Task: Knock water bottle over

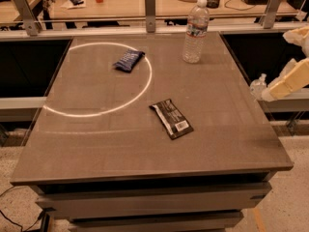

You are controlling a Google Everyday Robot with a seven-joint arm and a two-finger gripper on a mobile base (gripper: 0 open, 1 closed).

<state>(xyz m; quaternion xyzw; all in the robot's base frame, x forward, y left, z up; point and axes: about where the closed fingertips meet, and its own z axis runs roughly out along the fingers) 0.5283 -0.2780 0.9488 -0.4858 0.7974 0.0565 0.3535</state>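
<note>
Grey table [120,146] on speckled floor [289,202] (wooden desk [120,6] behind).

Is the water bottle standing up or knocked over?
Upright: the water bottle stands on its base at the far right of the table, cap up. The gripper is beyond the table's right edge, not touching it.
</note>
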